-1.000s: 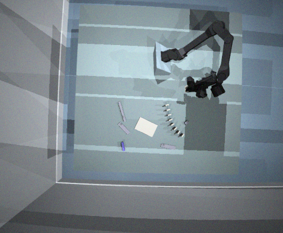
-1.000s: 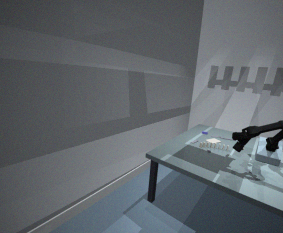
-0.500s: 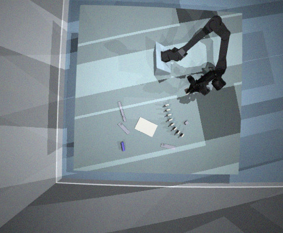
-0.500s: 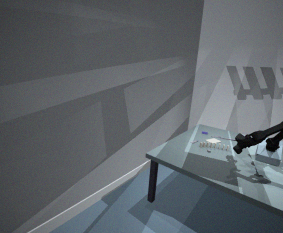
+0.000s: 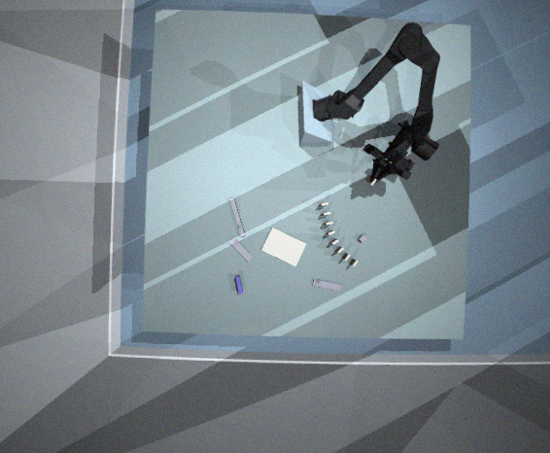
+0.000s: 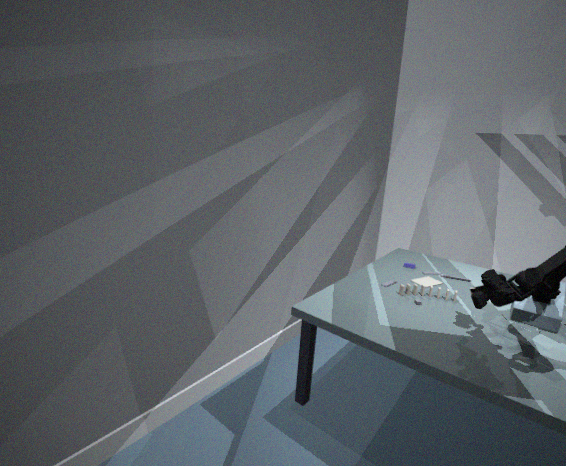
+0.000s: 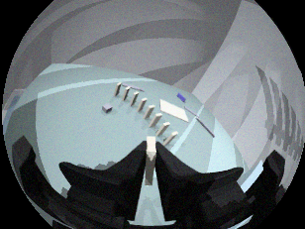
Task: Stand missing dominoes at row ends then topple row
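Observation:
Several cream dominoes stand upright in a curved, evenly spaced row; its near-arm end domino (image 5: 324, 204) (image 7: 171, 138) and far end domino (image 5: 354, 262) (image 7: 118, 89) are both upright. The row also shows in the exterior view, with a small block near its left part. My gripper (image 5: 373, 180) (image 7: 151, 145) is shut on another cream domino (image 7: 150, 165), held lengthwise between the fingertips. It is above the table, off the near-arm end of the row and apart from it. In the exterior view the fingers and held domino are hidden by the dark wrist.
A small lilac block (image 5: 361, 238) (image 6: 418, 302) (image 7: 107, 108) lies beside the row. A cream sheet (image 5: 284, 247) (image 6: 426, 281) (image 7: 173, 110) lies on its other side. Lilac strips (image 5: 237, 217) (image 5: 241, 250) (image 5: 326, 285) and a blue block (image 5: 238, 284) (image 6: 409, 265) (image 7: 181, 97) lie farther out.

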Robot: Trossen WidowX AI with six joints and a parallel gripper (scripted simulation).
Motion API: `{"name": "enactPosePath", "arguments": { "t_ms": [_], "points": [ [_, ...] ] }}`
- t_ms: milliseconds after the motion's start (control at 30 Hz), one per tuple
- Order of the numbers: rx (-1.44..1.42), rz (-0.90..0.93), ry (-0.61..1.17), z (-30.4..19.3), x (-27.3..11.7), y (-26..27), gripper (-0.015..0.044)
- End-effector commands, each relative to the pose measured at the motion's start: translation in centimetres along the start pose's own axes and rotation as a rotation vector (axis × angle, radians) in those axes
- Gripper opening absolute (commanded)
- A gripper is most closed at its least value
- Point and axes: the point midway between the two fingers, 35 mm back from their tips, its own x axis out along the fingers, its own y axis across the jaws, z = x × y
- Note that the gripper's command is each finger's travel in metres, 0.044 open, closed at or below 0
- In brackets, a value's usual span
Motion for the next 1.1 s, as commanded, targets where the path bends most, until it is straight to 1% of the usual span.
{"name": "enactPosePath", "arguments": {
  "t_ms": [0, 467, 1067],
  "points": [
    [0.062, 0.042, -0.073, 0.3, -0.7, 0.2, 0.0020],
    [0.316, 0.222, -0.297, 1.0, -3.6, 0.5, 0.0020],
    [0.319, 0.224, -0.300, 1.0, -3.7, 0.5, 0.0020]
  ]
}}
